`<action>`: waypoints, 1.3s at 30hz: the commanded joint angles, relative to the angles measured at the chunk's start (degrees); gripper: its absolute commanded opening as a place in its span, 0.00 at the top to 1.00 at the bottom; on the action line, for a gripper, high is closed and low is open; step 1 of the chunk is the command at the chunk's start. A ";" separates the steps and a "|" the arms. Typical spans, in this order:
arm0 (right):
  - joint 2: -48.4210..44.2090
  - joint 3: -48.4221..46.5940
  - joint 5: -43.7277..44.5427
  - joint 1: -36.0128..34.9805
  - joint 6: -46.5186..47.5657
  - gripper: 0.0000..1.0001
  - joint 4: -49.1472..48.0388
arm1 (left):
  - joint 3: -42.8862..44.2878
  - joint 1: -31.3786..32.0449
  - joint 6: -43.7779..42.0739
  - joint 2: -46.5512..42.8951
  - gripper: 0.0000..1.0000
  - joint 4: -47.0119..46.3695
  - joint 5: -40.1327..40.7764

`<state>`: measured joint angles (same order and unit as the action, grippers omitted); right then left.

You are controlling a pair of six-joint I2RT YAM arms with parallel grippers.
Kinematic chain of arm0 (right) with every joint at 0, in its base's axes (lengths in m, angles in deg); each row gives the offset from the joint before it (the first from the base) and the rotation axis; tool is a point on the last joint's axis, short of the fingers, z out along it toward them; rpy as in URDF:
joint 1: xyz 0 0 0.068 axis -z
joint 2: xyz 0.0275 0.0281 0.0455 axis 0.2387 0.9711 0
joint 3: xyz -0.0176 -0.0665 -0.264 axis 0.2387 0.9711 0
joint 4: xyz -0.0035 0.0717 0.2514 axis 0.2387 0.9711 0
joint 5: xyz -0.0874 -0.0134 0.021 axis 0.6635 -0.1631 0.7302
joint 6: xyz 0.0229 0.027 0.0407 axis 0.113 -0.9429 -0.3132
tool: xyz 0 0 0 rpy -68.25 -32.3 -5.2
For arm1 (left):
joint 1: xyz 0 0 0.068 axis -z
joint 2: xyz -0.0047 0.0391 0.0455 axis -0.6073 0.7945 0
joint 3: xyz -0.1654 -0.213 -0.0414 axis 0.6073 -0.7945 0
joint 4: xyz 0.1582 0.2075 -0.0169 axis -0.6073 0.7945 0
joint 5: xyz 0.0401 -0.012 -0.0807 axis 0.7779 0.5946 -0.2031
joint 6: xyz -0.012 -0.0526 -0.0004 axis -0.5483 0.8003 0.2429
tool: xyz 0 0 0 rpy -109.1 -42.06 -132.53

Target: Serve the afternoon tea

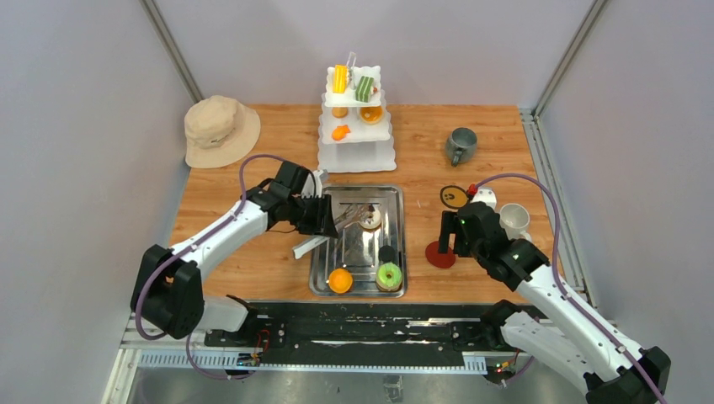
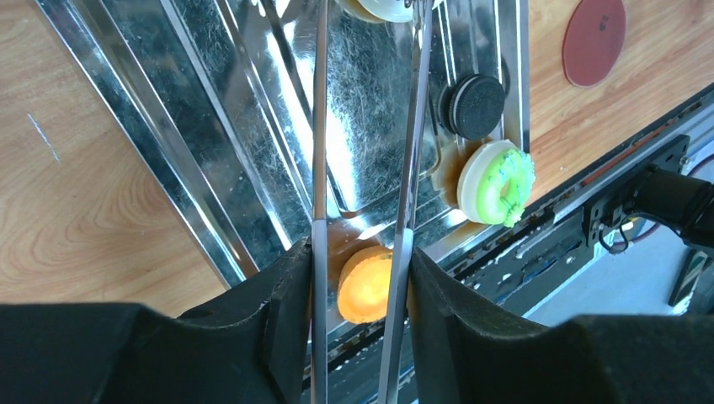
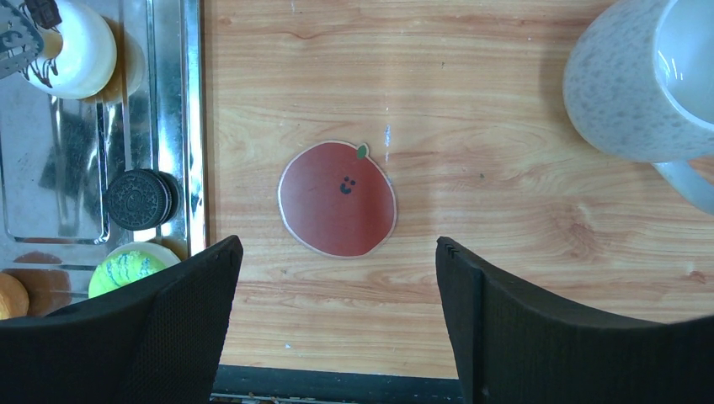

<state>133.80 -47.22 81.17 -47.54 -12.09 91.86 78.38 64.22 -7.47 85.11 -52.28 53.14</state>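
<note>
Left wrist view: my left gripper (image 2: 358, 268) clamps tongs (image 2: 321, 126) over the tray (image 2: 210, 168); my right gripper (image 3: 335, 252) hovers, fingers wide apart, above a red coaster (image 3: 337, 199).

No word, brand or number can be read anywhere. A small black smiling face is drawn on the flat red round coaster (image 3: 337, 199) on the wooden worktop (image 3: 505, 84). An embossed pattern is seen on the black round sandwich biscuit (image 3: 137, 199), but no letters can be made out
</note>
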 commanded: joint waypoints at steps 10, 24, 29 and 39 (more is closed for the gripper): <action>0.72 -1.79 -0.45 -0.43 0.73 0.17 0.92 | 2.42 1.19 -1.09 3.30 0.63 -1.92 -3.60; -1.00 -1.05 0.43 -0.40 0.59 0.16 1.78 | 6.50 1.22 -1.89 -1.45 1.00 2.48 0.41; -1.43 -0.96 0.68 -0.40 0.48 0.17 2.02 | 7.31 1.19 -1.55 -2.97 1.00 2.97 1.85; -2.66 -0.69 1.07 -0.37 0.16 0.16 2.66 | 16.75 1.12 1.90 -5.25 1.00 3.19 8.85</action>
<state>132.03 -47.57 80.80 -47.54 -12.07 93.46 89.66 65.01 -8.10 82.33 -46.71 57.72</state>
